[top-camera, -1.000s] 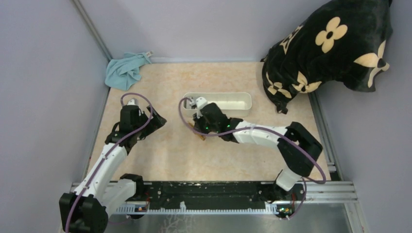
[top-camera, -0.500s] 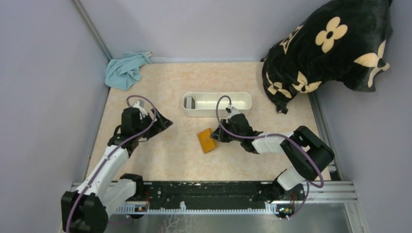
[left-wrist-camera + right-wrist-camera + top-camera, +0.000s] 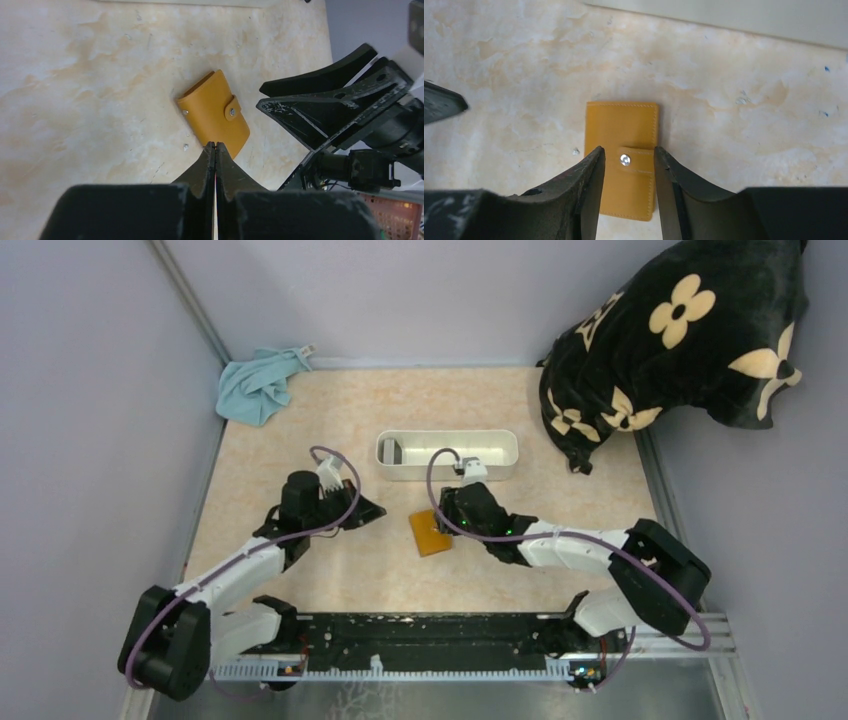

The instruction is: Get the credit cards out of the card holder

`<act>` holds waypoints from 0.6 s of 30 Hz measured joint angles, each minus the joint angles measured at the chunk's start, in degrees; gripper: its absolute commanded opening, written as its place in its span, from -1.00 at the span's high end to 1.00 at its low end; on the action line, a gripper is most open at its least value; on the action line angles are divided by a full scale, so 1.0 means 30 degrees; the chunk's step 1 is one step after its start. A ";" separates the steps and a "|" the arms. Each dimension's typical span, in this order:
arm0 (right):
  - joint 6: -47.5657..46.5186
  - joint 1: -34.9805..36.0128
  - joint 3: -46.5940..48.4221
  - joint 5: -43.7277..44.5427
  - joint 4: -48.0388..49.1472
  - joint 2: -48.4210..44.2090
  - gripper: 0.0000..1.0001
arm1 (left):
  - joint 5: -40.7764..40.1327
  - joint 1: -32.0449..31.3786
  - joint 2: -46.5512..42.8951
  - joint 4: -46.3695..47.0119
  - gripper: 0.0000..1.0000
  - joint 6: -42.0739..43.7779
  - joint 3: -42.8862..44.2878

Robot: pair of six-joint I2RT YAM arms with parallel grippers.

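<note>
The right gripper point(image 3: 626, 150) hangs low over the card holder point(image 3: 621, 130), its jaws narrowly parted and empty, one finger on either side of the snap tab point(image 3: 634, 160). The left gripper point(image 3: 215, 145), fingers pressed together on nothing, points at the holder's near edge from the opposite side; its tip does not touch the leather. The orange-brown holder lies flat on the table point(image 3: 350, 410), tab fastened, just in front of the white tray point(image 3: 400, 473) and between the two arms. The credit cards are not in sight (presumably they are inside the closed holder).

The likely trouble lies with the snap. Nothing visibly pins the holder down, so a pull on the tab by the right gripper could lift or drag the whole wallet rather than pop the fastener. The tab is small and sits flush against the cover: if the jaws close a little off line, they may slip off it, or pinch the cover along with the tab and hold the wallet shut.

The two grippers are also close together around a small target. A push from the left tip could skid the holder on the smooth surface, out from between the right fingers, or bring one arm's fingers against the other's. If the wallet does open while off the table, loose cards could slide out and scatter.
</note>
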 measured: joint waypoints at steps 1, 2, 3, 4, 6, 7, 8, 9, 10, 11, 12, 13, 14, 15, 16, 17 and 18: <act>-0.0321 0.0350 0.0401 0.0306 -0.0168 0.0175 0.18 | 0.0000 -0.0503 0.0525 0.0503 1.00 0.0022 0.0073; -0.0758 0.0816 0.1027 0.0860 -0.0503 0.0495 0.18 | -0.0044 -0.1027 0.1056 0.0889 1.00 0.0051 0.0197; -0.1217 0.1297 0.1712 0.1392 -0.0845 0.0940 0.18 | -0.0095 -0.1559 0.1530 0.1260 1.00 0.0058 0.0321; -0.1508 0.1610 0.2164 0.1727 -0.0998 0.1268 0.18 | -0.0146 -0.2047 0.1960 0.1632 1.00 0.0066 0.0452; -0.2091 0.2171 0.2951 0.2222 -0.1290 0.1989 0.18 | -0.0284 -0.2732 0.2761 0.2404 1.00 -0.0051 0.0670; -0.2361 0.2346 0.3271 0.2302 -0.1435 0.2397 0.19 | -0.0372 -0.2936 0.3155 0.2732 1.00 -0.0124 0.0758; -0.2521 0.2433 0.3410 0.2353 -0.1559 0.2681 0.21 | -0.0474 -0.3016 0.3483 0.2878 1.00 -0.0182 0.0838; -0.2674 0.2492 0.3585 0.2382 -0.1698 0.3053 0.24 | -0.0729 -0.3053 0.3905 0.2943 1.00 -0.0211 0.0947; -0.2783 0.2521 0.3687 0.2404 -0.1836 0.3344 0.26 | -0.0889 -0.3060 0.4175 0.2929 1.00 -0.0226 0.1020; -0.2871 0.2535 0.3818 0.2448 -0.2127 0.3752 0.26 | -0.1158 -0.3053 0.4473 0.2776 1.00 -0.0219 0.1144; -0.2973 0.2550 0.3891 0.2492 -0.2324 0.4029 0.27 | -0.1399 -0.3053 0.4707 0.2652 1.00 -0.0197 0.1253; -0.3024 0.2579 0.3956 0.2572 -0.2586 0.4306 0.27 | -0.1610 -0.3053 0.4860 0.2550 1.00 -0.0175 0.1326; -0.3104 0.2608 0.4007 0.2681 -0.2798 0.4539 0.27 | -0.1792 -0.3053 0.4925 0.2382 1.00 -0.0153 0.1392; -0.3162 0.2637 0.4007 0.2769 -0.2951 0.4692 0.27 | -0.1909 -0.3053 0.4940 0.2259 1.00 -0.0124 0.1443; -0.3213 0.2688 0.4007 0.2871 -0.3089 0.4765 0.27 | -0.2025 -0.3053 0.4932 0.2208 1.00 -0.0102 0.1479; -0.3300 0.2761 0.4036 0.3009 -0.3126 0.4787 0.27 | -0.2127 -0.3053 0.4932 0.2193 1.00 -0.0095 0.1501; -0.3351 0.2820 0.4138 0.3140 -0.3300 0.4830 0.27 | -0.2186 -0.3053 0.4940 0.2186 1.00 -0.0095 0.1501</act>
